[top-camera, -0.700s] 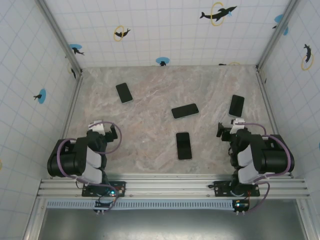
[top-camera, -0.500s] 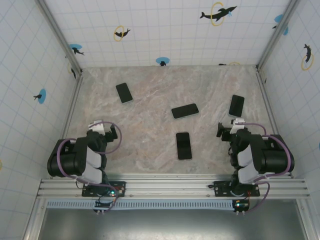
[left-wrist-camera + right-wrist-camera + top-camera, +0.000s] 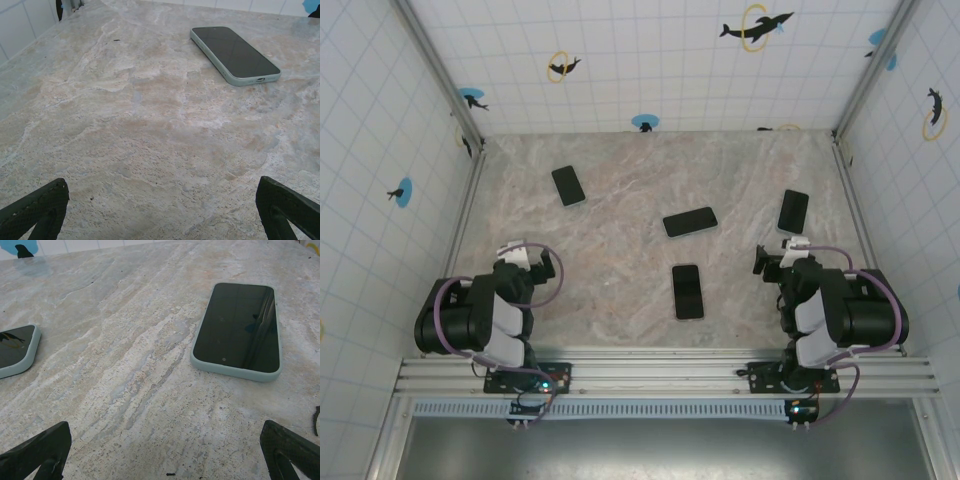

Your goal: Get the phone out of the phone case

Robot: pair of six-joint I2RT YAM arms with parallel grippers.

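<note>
Both claws are hanging wide open, gripping nothing, low over the tabletop (image 3: 620, 250) near its front edge. The left claw (image 3: 530, 262) is facing the far-left phone (image 3: 569, 185), which is lying flat in its pale green case well ahead. The right claw (image 3: 776, 256) is facing the far-right phone (image 3: 794, 210), which is lying cased nearby, slightly to the right.

A lab robot cell: beyond the left pincer (image 3: 162, 205) the marble counter (image 3: 620, 290) ends at tiled panels (image 3: 650, 70) with dolphin stickers (image 3: 752, 28), on aluminium posts (image 3: 439, 75).
</note>
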